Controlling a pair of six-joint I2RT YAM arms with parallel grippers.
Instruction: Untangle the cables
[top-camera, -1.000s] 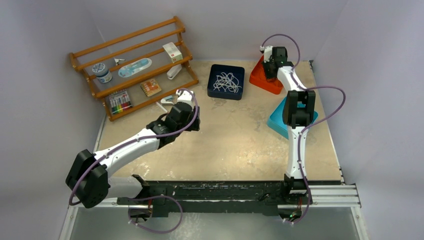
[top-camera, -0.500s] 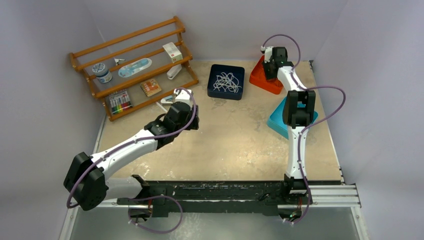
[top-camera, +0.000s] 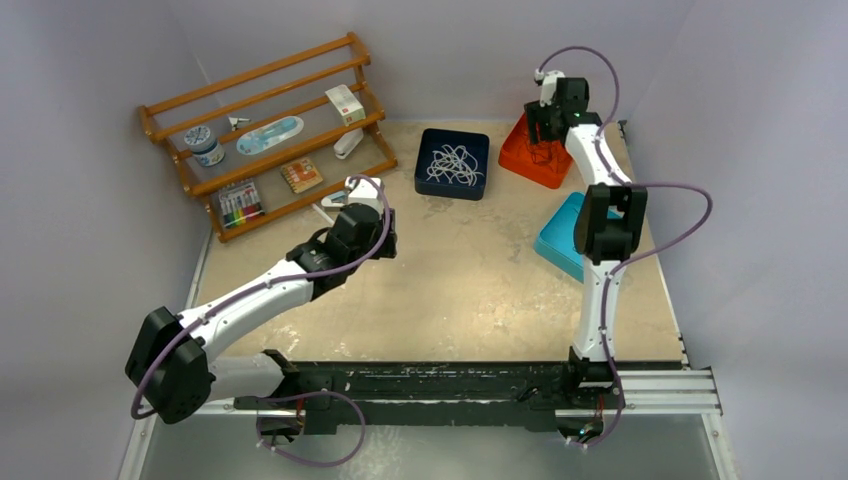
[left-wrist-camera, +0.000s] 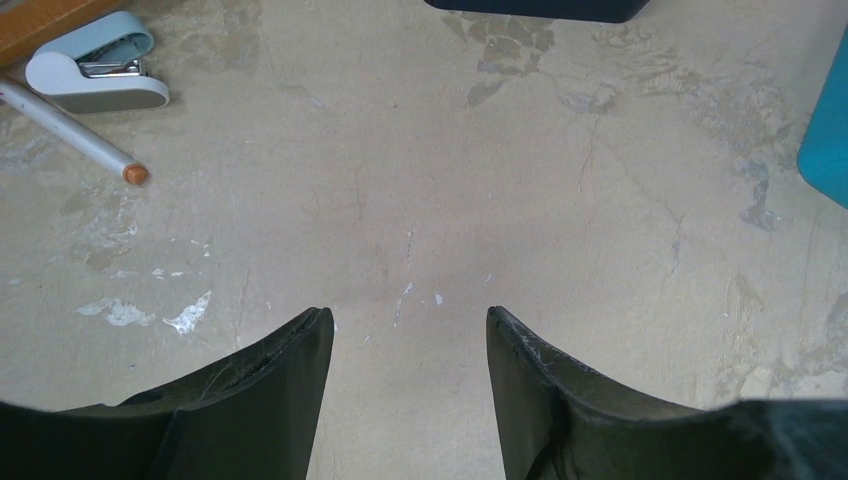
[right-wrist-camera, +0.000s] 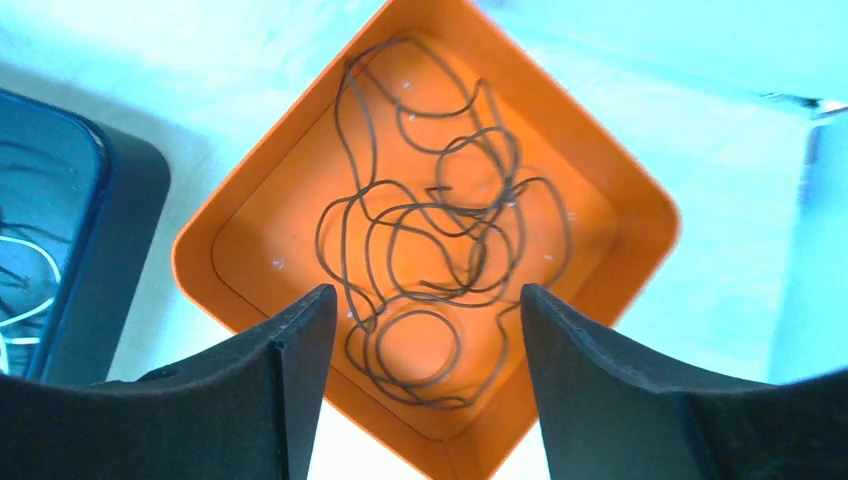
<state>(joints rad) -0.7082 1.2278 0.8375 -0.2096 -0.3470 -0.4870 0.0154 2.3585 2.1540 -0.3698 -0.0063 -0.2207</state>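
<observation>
Cables lie in two trays, as we see them: dark cables (right-wrist-camera: 440, 245) loop loosely inside the orange tray (right-wrist-camera: 232, 262), and white cables (top-camera: 455, 163) sit in the navy tray (top-camera: 425, 182) just beside it, toward the far edge of the bench (left-wrist-camera: 500, 180). The right gripper (right-wrist-camera: 425, 300) hangs above the orange tray, jaws spread, holding nothing. The left gripper (left-wrist-camera: 408, 320) hovers over the bench, likewise spread and empty. Beyond it to the left we find a stapler (left-wrist-camera: 95, 75) with a pen (left-wrist-camera: 70, 135) just beside it.
</observation>
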